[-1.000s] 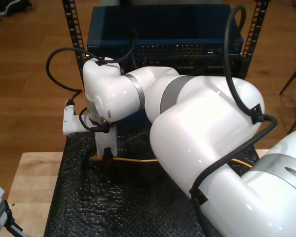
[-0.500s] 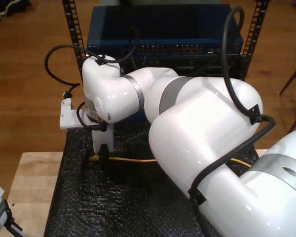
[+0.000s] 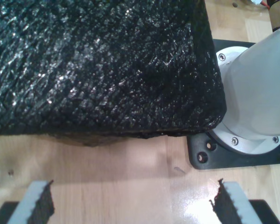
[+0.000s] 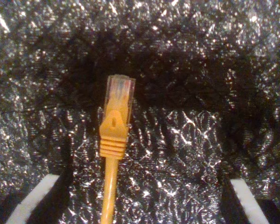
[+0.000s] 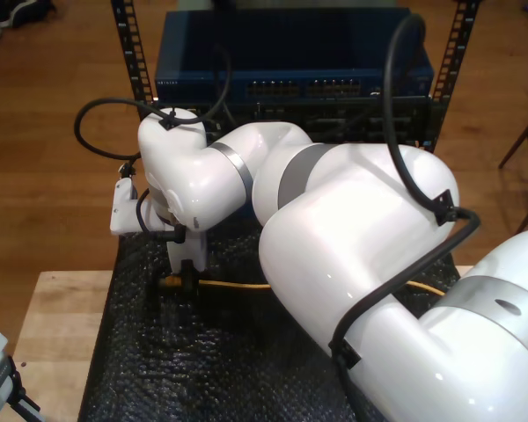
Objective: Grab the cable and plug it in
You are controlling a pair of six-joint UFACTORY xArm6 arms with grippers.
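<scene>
The yellow cable (image 4: 113, 154) lies on the black foam mat (image 4: 191, 140), its clear plug (image 4: 118, 95) pointing away from the camera. My second gripper (image 4: 140, 200) is open and straddles the cable, with one white-edged finger (image 4: 35, 198) on each side and neither touching it. In the exterior view this gripper (image 5: 185, 280) points down at the plug end (image 5: 170, 283), and the cable (image 5: 242, 285) runs toward that view's right under the big white arm. My first gripper (image 3: 133, 205) is open over bare wood beside the mat's edge (image 3: 130, 133).
A blue network switch (image 5: 290, 53) with rows of ports (image 5: 308, 88) sits in a black rack behind the mat. A white arm base (image 3: 256, 98) on a black plate stands beside the mat corner. Wooden tabletop (image 5: 57, 316) shows at the exterior view's left.
The second arm's wrist has swung slightly toward the exterior view's left and the elbow has shifted. Its gripper has stayed low over the plug end, and the cable has not moved.
</scene>
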